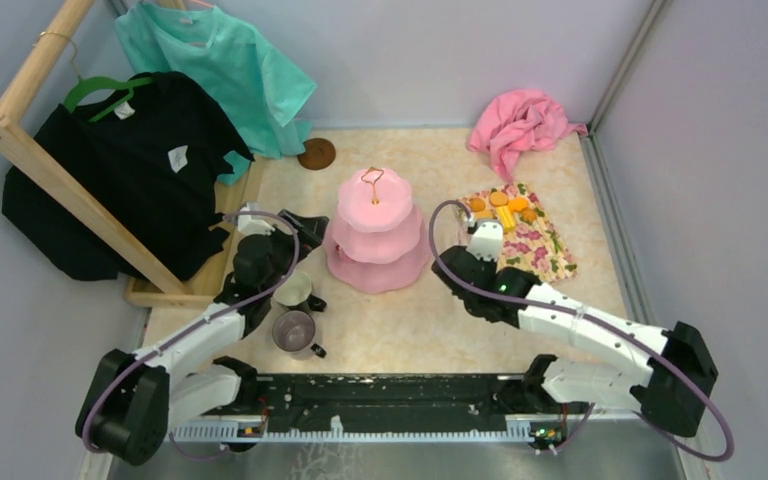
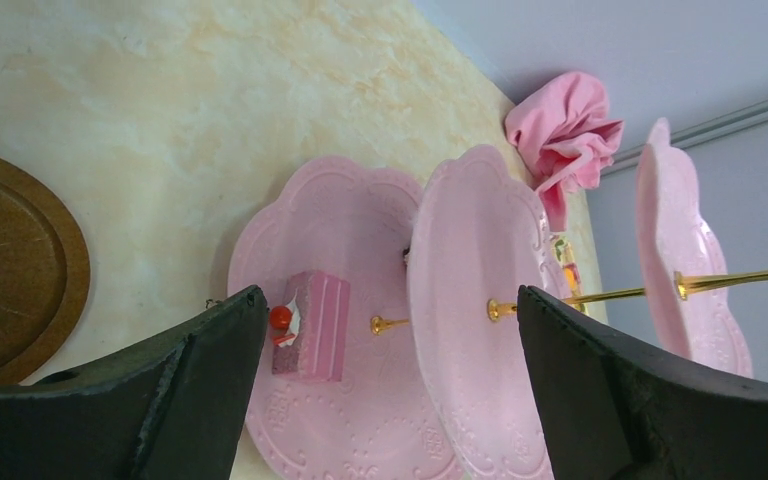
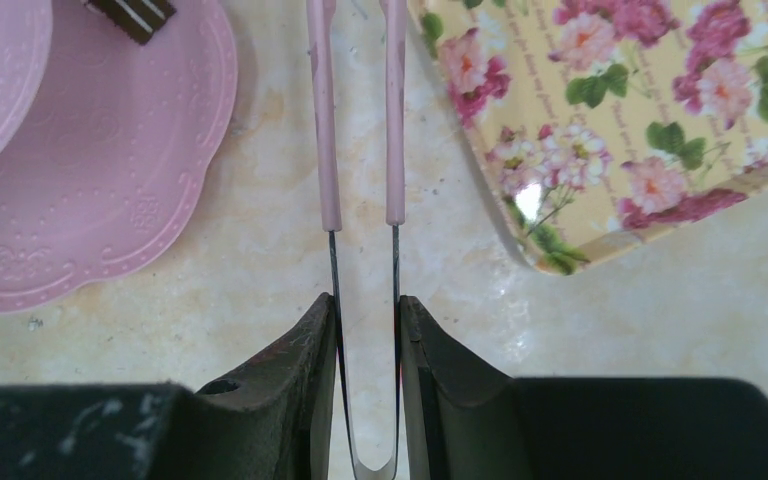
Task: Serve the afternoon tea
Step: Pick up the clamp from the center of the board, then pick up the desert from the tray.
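The pink three-tier cake stand stands mid-table. A pink cake slice with a red cherry lies on its bottom tier, and a brown striped slice lies there too. Orange and yellow snacks sit on the floral mat. A white mug and a grey-purple mug stand near the left arm. My left gripper is open, level with the stand's left side, holding nothing. My right gripper is shut on pink-tipped metal tongs that point between stand and mat.
A brown saucer lies behind the stand, and it also shows in the left wrist view. A pink cloth is bunched in the back right corner. A wooden rack with hanging shirts fills the left side.
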`<state>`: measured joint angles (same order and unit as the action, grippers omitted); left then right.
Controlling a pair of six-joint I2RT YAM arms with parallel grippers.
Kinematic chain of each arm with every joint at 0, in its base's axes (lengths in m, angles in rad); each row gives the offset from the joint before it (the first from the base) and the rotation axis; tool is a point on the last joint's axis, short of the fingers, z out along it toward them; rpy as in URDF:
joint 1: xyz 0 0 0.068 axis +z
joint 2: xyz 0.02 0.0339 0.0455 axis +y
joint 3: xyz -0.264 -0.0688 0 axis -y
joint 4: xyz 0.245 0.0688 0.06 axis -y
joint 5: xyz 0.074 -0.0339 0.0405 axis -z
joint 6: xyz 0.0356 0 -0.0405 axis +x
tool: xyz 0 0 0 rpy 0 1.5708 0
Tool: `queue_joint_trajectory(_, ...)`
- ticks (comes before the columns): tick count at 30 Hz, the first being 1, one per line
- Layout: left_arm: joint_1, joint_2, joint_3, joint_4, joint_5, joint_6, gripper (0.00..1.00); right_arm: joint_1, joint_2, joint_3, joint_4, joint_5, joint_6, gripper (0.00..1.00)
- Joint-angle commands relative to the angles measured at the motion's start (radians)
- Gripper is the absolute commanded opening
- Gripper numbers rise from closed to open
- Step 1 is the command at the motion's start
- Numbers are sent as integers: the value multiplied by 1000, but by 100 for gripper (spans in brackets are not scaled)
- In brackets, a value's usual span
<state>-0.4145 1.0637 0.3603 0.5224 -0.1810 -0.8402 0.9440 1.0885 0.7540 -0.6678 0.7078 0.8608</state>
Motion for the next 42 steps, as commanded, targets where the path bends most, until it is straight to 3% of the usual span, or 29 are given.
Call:
queue_joint_trajectory(1,0,-49,-5,-2,14,12,99,-118,-76,82,-81,-40,-150,13)
queue_joint_trajectory(6,-1,-57,-13,27,35,-8,99,-326,-68,133,-52,-179,-356,10)
queue_joint_trajectory(15,-1,3,-24,127,55,-43,99,-497,42,188,-22,-297,-537,11)
queue_joint_trajectory(31,-1,87,-32,226,55,-70,99,-606,187,164,-30,-379,-508,19)
queue_joint_trajectory(35,1,103,-33,237,54,-71,99,-625,205,157,-29,-388,-498,26)
queue_joint_trajectory(42,11,134,-42,268,64,-85,99,-666,227,155,-19,-410,-496,30)
